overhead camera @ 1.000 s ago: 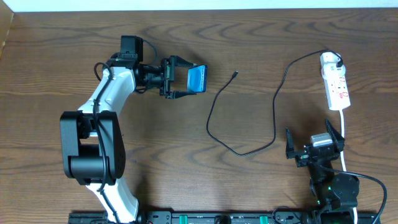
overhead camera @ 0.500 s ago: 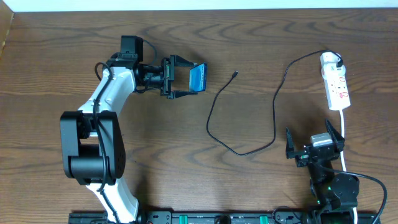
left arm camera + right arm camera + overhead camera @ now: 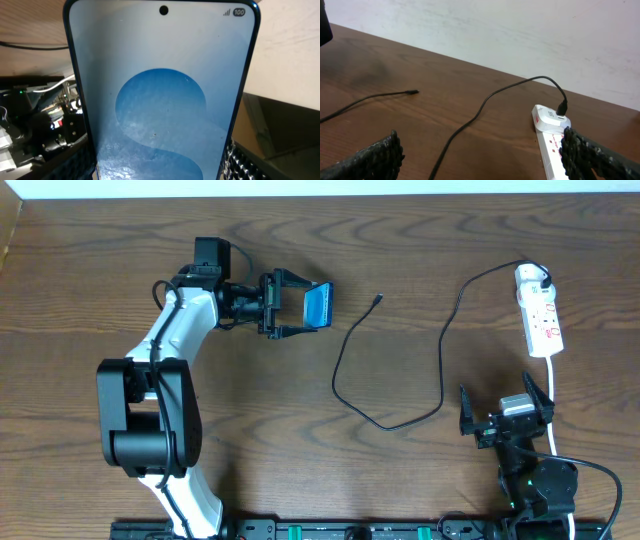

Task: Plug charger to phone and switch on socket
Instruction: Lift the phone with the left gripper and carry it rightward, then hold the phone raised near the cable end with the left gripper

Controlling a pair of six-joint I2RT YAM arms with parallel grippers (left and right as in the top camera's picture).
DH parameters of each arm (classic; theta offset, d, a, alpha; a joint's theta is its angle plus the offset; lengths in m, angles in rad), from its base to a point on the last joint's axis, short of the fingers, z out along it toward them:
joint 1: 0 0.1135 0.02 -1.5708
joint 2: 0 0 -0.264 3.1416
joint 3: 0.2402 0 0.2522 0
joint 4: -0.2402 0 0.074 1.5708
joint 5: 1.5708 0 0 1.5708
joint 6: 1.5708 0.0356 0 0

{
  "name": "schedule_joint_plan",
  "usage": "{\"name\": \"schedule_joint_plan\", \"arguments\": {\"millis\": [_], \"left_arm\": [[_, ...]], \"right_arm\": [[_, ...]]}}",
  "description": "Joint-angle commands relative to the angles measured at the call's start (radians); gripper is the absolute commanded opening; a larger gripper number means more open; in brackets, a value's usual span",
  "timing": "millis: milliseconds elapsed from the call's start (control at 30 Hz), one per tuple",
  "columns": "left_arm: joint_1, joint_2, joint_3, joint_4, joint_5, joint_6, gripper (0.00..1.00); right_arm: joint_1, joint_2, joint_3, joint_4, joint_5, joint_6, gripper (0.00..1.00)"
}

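My left gripper (image 3: 308,305) is shut on the phone (image 3: 318,305), whose blue screen stands tilted up and faces the wrist camera. In the left wrist view the phone (image 3: 162,100) fills the frame, with one finger against each long edge. The charger (image 3: 336,372) lies in loops mid-table, its small free plug (image 3: 377,299) a short way right of the phone. Its other end is plugged into the far end of the white socket (image 3: 541,320) at the right. My right gripper (image 3: 497,388) stands open near the front edge, below the socket and holding nothing. The right wrist view shows the socket (image 3: 551,145) and cable (image 3: 470,120) ahead.
The socket's white cord (image 3: 553,405) runs down toward the front edge beside my right arm. The table's back edge meets a pale wall (image 3: 520,35). Bare wood lies between the cable loops and the left arm.
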State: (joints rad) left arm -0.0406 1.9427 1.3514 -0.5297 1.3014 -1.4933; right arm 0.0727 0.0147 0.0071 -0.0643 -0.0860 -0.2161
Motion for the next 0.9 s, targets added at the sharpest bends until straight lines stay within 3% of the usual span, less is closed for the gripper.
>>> {"name": "schedule_joint_plan", "arguments": {"millis": [0, 867], "left_arm": [[-0.019, -0.028, 0.029, 0.002, -0.004, -0.01, 0.64], [-0.037, -0.028, 0.029, 0.01, -0.063, -0.013, 0.64]], "right_arm": [[0.007, -0.006, -0.002, -0.004, -0.006, 0.01, 0.99], [0.007, -0.006, -0.002, -0.004, -0.006, 0.009, 0.99]]}}
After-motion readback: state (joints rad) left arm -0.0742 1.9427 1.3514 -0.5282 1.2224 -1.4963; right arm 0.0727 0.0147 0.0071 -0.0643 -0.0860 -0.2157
